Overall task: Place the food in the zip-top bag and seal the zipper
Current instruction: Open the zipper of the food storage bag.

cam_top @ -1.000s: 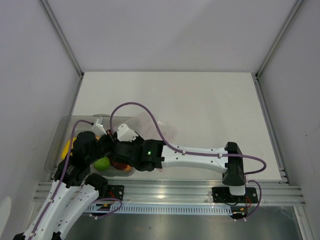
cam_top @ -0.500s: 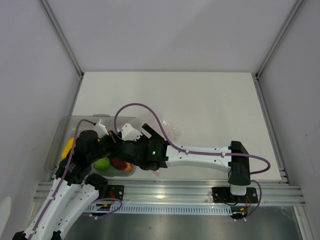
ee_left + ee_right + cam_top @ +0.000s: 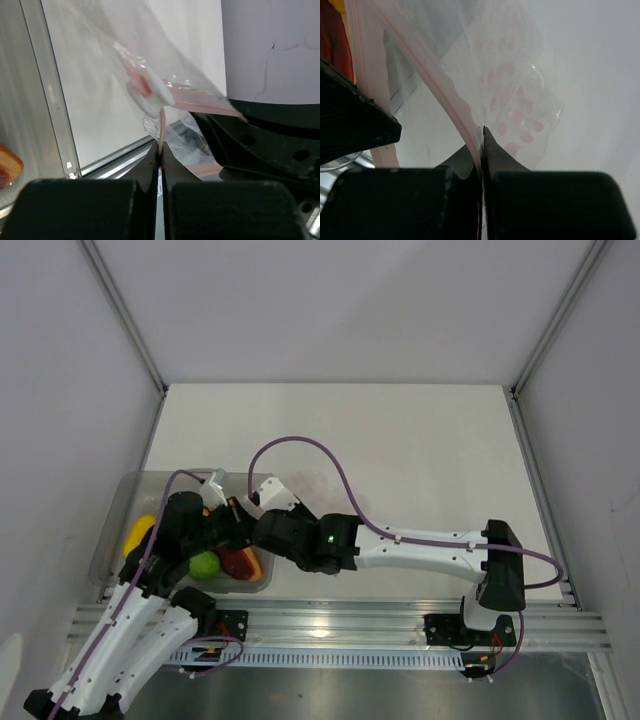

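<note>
The clear zip-top bag, with its patch of pink dots, hangs between my two grippers over the right end of the grey bin. My left gripper is shut on the pinkish zipper, just below a white tab. My right gripper is shut on the same zipper strip. In the top view both grippers, left and right, meet over the bin. A lime-green fruit, a red-orange slice and a yellow piece lie in the bin. The bag is hard to make out from above.
The grey translucent bin stands at the table's left near edge, against the left wall. An aluminium rail runs along the near edge. The right arm stretches across the front of the table. An orange piece shows low at the left of the left wrist view.
The right arm has moved slightly right and its gripper has closed on the bag's zipper. The left gripper has shifted slightly right.
</note>
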`<state>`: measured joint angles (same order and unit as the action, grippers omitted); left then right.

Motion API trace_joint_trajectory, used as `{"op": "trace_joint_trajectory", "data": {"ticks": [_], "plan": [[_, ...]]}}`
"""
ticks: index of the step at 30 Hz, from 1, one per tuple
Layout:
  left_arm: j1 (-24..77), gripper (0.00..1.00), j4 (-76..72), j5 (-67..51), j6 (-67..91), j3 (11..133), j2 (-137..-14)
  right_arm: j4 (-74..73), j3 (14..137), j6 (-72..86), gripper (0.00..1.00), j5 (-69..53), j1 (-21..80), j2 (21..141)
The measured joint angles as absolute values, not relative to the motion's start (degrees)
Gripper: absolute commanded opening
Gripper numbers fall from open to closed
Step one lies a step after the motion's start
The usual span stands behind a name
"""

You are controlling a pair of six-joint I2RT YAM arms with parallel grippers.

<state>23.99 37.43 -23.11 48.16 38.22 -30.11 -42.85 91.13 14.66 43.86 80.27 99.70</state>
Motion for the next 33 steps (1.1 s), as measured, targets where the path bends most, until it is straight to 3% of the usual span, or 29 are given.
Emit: {"op": "trace_joint_trajectory", "data": {"ticks": [12,21,33], "plan": [[28.2,0.00,31.1,-24.8,45.1,40.1,-46.0,-42.9,82.3,18.2,0.00,44.3,71.9,89.0],[36.3,0.01,27.3,-23.5,43.5,50.2,-64.2,-42.4,75.0,15.9,0.00,46.0,61.8,81.8],[37.0,0.04,23.5,-20.3,43.5,51.2,-67.8,-40.1,68.1,14.3,0.00,40.4,56.8,76.8]]}}
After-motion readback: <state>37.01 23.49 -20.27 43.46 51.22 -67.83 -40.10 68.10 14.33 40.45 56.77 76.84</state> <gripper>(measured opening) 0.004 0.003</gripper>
